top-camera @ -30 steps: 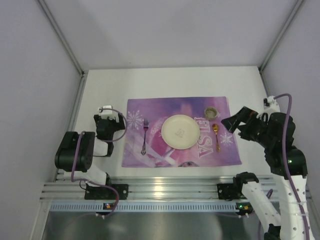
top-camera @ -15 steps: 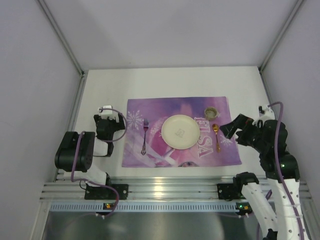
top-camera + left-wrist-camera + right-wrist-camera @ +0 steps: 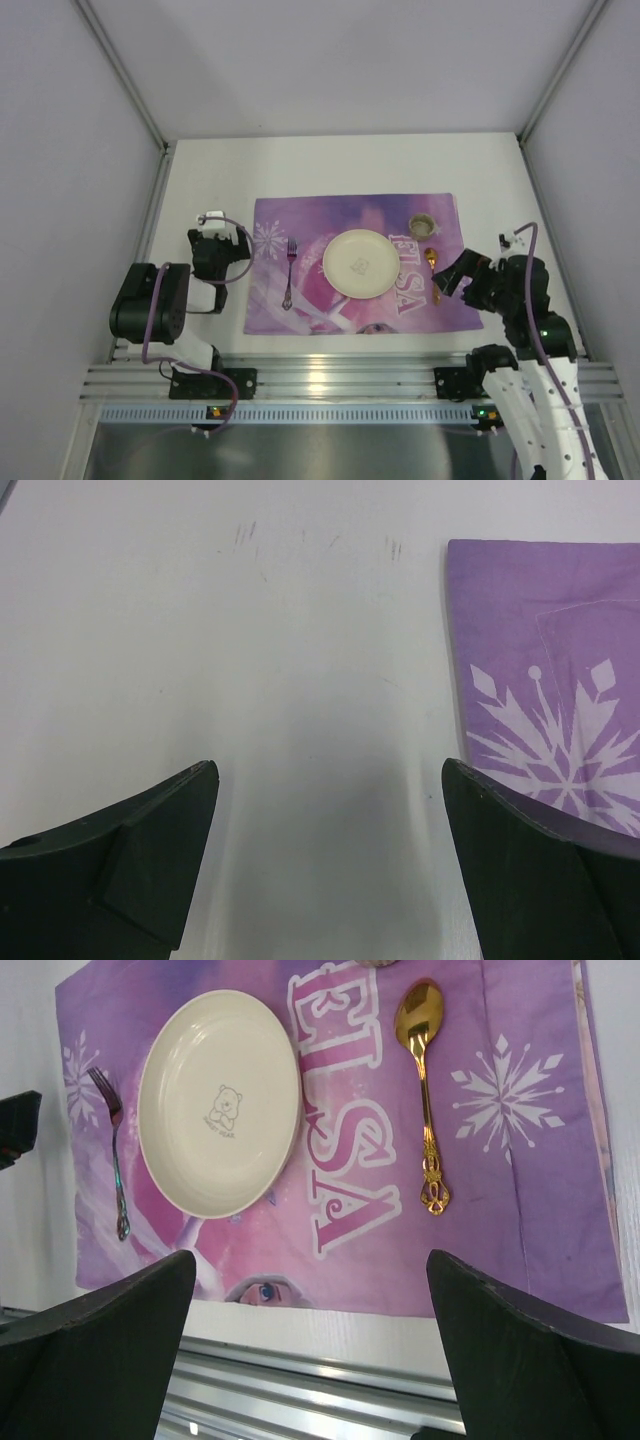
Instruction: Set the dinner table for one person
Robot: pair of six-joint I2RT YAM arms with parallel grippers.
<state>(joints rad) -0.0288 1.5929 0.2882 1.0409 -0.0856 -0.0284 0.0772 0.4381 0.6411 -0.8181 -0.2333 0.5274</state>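
One purple placemat [image 3: 300,215] is laid on the white bench [image 3: 330,160]. On it are set one plate [image 3: 360,263], one fork [image 3: 290,272] at its 9 o'clock, one gold spoon [image 3: 433,272] at 3 and one small cup [image 3: 423,223] at 2. Both pairs of jaws are held apart, empty.

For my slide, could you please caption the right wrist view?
Open right gripper above placemat holding plate, fork and gold spoon.
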